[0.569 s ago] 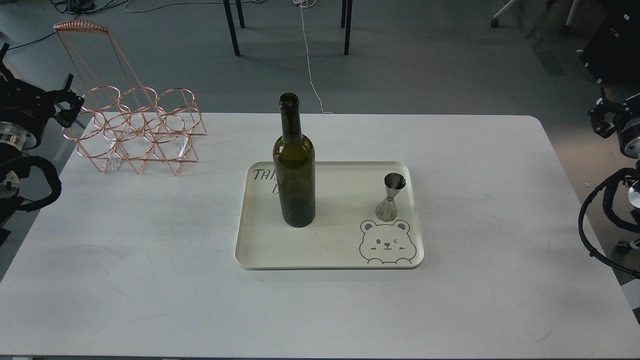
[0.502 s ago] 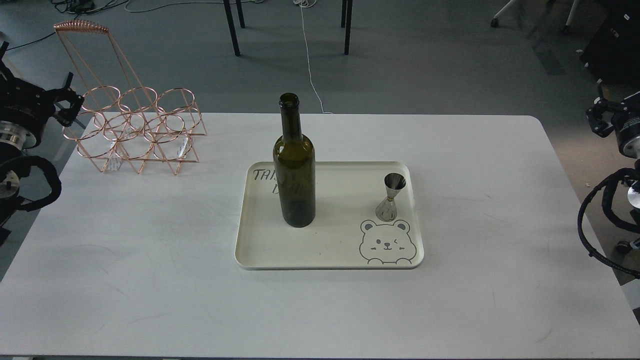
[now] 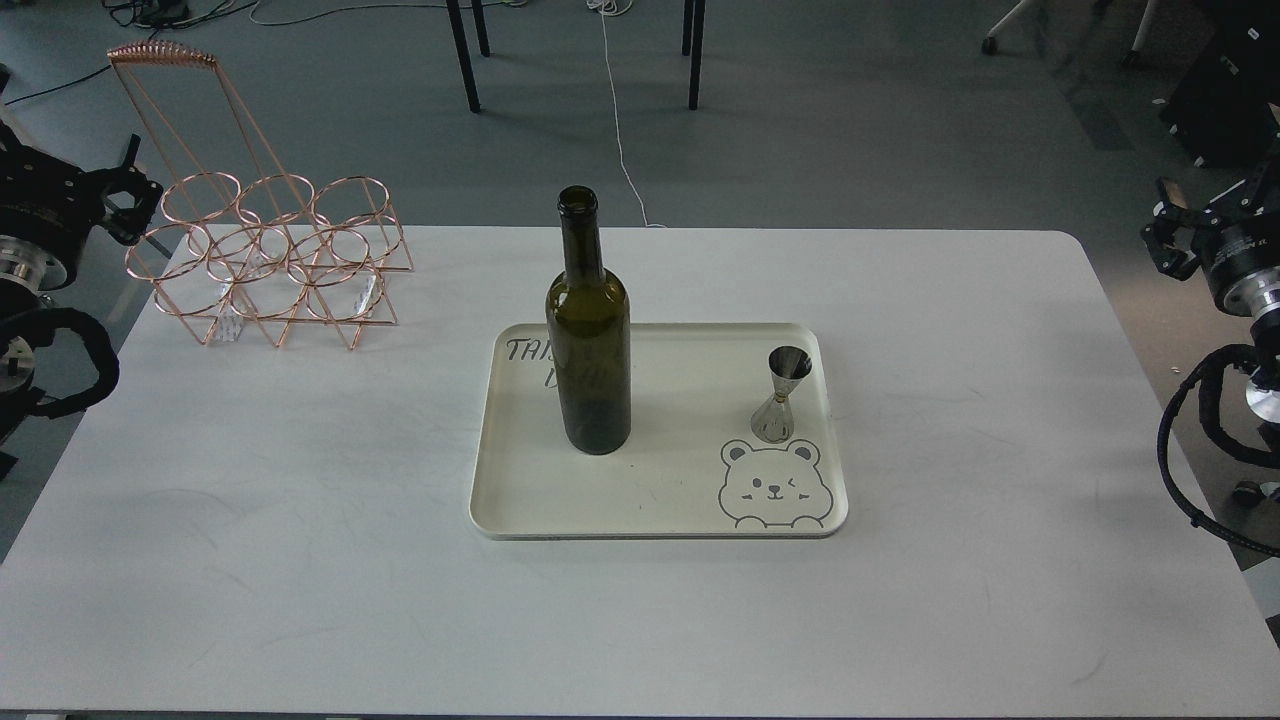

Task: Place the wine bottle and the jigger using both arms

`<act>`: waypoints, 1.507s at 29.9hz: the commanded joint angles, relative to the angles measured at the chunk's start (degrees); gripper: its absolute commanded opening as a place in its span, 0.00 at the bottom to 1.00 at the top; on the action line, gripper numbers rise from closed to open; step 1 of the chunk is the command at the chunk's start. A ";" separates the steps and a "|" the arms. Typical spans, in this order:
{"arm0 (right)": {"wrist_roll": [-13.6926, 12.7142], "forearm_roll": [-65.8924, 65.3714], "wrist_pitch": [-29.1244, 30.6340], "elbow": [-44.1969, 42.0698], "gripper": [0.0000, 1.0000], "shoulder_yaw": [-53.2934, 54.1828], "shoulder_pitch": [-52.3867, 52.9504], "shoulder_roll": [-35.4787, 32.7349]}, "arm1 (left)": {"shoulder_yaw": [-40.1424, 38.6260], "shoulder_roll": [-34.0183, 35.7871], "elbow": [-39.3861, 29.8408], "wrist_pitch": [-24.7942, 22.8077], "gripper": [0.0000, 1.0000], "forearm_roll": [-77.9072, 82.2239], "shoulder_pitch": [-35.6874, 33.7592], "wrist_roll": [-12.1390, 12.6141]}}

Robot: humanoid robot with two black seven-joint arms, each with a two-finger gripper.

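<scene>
White table w/ rounded corners fills most of the view, matte top w/ faint scuffs and smudges. Cream tray sits roughly centre, long side across, w/ a grey bear drawing in its near-right corner and dark lettering at far left, partly hidden by the bottle. Wine bottle stands upright on the tray's left part, dark olive glass, open mouth, no label. Jigger stands upright near the tray's right rim, just behind the bear, well apart from the bottle. Copper wire rack w/ ring holders and a tall handle sits at the far-left corner of the table. Left gripper hangs off the table's left edge, just beside the rack, holding nothing; dark and small, so can't tell if its fingers are spread or closed. Right gripper hovers past the table's right edge, holding nothing; spread likewise can't be told. Room beyond: grey floor, black furniture legs at the back, a white cable trailing toward the table, more cables at top left, dark equipment at top right.
</scene>
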 commanded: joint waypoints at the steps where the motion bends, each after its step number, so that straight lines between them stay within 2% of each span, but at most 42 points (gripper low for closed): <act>1: 0.00 -5.61 -0.86 7.84 0.99 -0.54 -0.12 -5.33 | 0.08 0.07 -0.10 -0.18 0.98 0.20 -0.08 0.14; 8: 0.00 -20.90 -12.97 32.28 0.99 -0.72 -2.31 -17.55 | 0.25 -0.02 -0.10 -0.09 0.98 0.29 -0.26 0.23; 12: 0.00 -34.77 -21.76 41.51 0.99 -0.72 -4.60 -19.67 | 0.52 -0.02 -0.19 -0.09 0.98 0.37 -0.26 0.23; 16: 0.00 -50.59 -29.76 45.74 0.99 -0.81 -6.89 -19.67 | 0.43 0.07 -0.28 -0.09 0.98 1.34 -0.26 0.23; 21: 0.00 -70.90 -37.15 46.54 0.99 -0.90 -9.35 -18.36 | 0.52 0.16 -0.28 -0.18 0.98 1.52 -0.26 0.32; 25: 0.00 -82.51 -40.58 45.49 0.99 -0.98 -11.54 -16.25 | 0.52 0.16 -0.28 -0.35 0.98 1.52 -0.26 0.32; 30: 0.00 -95.96 -44.01 39.61 0.99 -4.40 -11.29 -9.66 | 0.52 0.16 -0.28 -0.09 0.98 1.52 -0.26 0.23; 35: 0.00 -102.74 -46.74 35.03 0.94 -8.36 -10.67 -5.17 | 0.52 0.16 -0.28 -0.27 0.98 1.43 -0.17 0.15; 45: 0.00 -107.50 -49.64 33.62 0.92 -15.84 -10.58 -3.85 | 0.34 -0.10 -0.28 -0.36 0.98 1.43 -0.08 -0.38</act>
